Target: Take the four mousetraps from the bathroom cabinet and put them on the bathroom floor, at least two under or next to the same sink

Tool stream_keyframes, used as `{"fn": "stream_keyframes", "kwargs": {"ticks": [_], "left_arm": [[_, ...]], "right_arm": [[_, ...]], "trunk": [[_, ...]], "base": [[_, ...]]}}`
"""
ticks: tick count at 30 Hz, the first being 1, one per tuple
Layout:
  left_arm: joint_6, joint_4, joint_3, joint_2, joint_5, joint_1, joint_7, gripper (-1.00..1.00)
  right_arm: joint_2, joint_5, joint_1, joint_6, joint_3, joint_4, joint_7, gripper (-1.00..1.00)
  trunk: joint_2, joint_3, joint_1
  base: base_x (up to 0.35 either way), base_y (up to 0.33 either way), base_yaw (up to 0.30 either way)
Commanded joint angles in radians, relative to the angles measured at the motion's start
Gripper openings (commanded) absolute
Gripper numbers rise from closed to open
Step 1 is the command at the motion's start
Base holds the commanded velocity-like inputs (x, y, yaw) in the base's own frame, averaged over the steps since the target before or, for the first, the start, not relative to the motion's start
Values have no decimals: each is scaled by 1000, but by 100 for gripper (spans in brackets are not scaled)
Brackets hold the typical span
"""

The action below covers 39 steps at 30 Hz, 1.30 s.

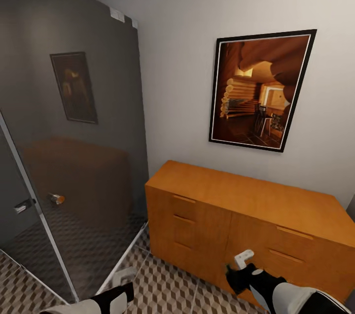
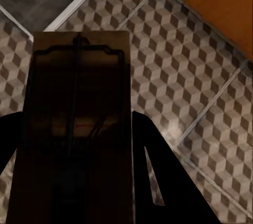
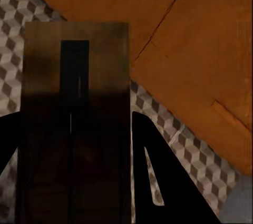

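My left gripper (image 2: 79, 182) is shut on a mousetrap (image 2: 79, 124), a brown board with a dark wire frame, held above the cube-patterned bathroom floor (image 2: 174, 81). The right gripper (image 3: 79, 182) is shut on another mousetrap (image 3: 76, 113), held in front of the orange-brown cabinet (image 3: 184, 45). In the head view the cabinet (image 1: 256, 195) stands against the wall with its drawers closed. There my right gripper (image 1: 242, 260) hangs before its lower front, and my left gripper (image 1: 124, 277) is low over the floor (image 1: 167, 289). The bathroom sink is out of view.
A dark glass shower enclosure (image 1: 74, 156) with a metal frame (image 1: 44, 225) fills the left side, close to the left arm. A framed picture (image 1: 261, 89) hangs on the white wall above the cabinet. Tiled floor runs between the enclosure and the cabinet.
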Motion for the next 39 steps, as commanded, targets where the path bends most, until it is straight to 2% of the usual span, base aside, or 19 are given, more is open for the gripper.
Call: {"fn": "stream_keyframes", "kwargs": {"ticks": [1, 2, 3, 5, 9, 13, 14, 15, 16, 20, 30, 39], "left_arm": [[-34, 3, -10, 20, 3, 26, -14, -100], [-69, 3, -10, 40, 4, 53, -31, -100], [-89, 3, -10, 49, 4, 66, -40, -100], [-170, 3, -11, 72, 3, 115, -85, -100], [-245, 2, -15, 82, 3, 155, -141, -100], [-260, 0, -34, 99, 2, 163, -148, -100], [-263, -1, -34, 117, 4, 163, -147, -100], [-267, -2, -27, 150, 13, 164, -146, -100], [-270, -3, -17, 170, 23, 165, -146, -100], [-277, -2, 10, 208, 51, 165, -145, -100], [-279, 1, 16, 208, 56, 168, -152, -100], [-279, 1, 16, 209, 56, 169, -152, -100]], "right_arm": [[0, -27, 10, -24, 8, 2, -49, -100], [0, -47, 16, -38, 8, 2, -93, -100], [0, -59, 18, -44, 8, 2, -109, -100], [-2, -114, 24, -56, 8, 3, -149, -100], [-3, -170, 27, -65, 9, 2, -175, -100], [-4, -186, 35, -74, 9, 2, -181, -100], [-5, -188, 47, -86, 9, 3, -181, -100], [-5, -188, 65, -118, 9, 3, -182, -100], [-5, -188, 74, -143, 9, 3, -182, -100], [-6, -188, 87, -192, 10, 3, -183, -100], [-7, -185, 93, -208, 12, 2, -183, -100], [-7, -184, 93, -208, 12, 1, -183, -100]], "trunk": [[-1, 0, 1], [-1, 0, 1], [-1, 0, 1], [-1, 0, 1], [-1, 0, 1], [-1, 0, 1], [-1, 0, 1], [-1, 0, 1], [-1, 0, 1], [-1, 0, 1], [-1, 0, 1], [-1, 0, 1]], "base": [[0, 0, 0], [0, 0, 0], [0, 0, 0], [0, 0, 0], [0, 0, 0], [0, 0, 0], [0, 0, 0], [0, 0, 0], [0, 0, 0], [0, 0, 0], [0, 0, 12], [0, 0, 251]]}}
